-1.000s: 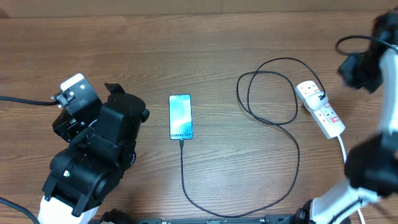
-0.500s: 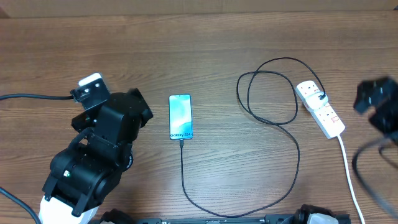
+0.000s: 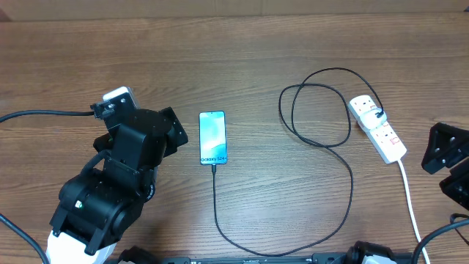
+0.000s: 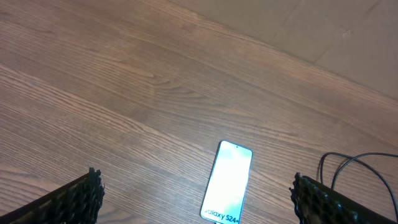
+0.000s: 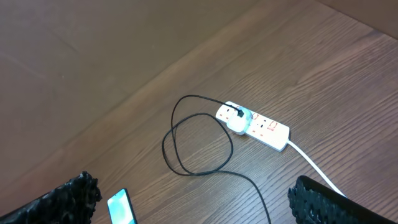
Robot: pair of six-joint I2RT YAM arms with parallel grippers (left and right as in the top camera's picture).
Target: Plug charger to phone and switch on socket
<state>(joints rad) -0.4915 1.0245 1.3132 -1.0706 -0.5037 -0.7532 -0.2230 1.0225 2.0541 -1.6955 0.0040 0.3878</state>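
The phone (image 3: 212, 138) is lying flat on the brown wooden bench (image 3: 242, 51), near the middle, with its light screen facing up. The small words on it are sitting at the end nearest the arms. The tip of the charger (image 3: 350, 187) is touching that same end of the phone. From there the thin black cable is running toward the front edge of the bench, bending round to the right, and going up into a big loop. The loop is lying just beside the socket (image 3: 377, 129).

The socket is lying on the right side of the bench, well apart from the phone. A plug is sitting in the hole at its far end. Its little red switches are showing in the right wrist view, but they are too small to tell which way they are flipped. Its white cord is running off toward the front edge.

The left arm (image 3: 117, 183) is hanging just left of the phone. The left jaws are spread wide and holding nothing. The right arm (image 3: 447, 158) is hanging just right of the socket, not touching it. The right jaws are spread wide too, and they are holding nothing.
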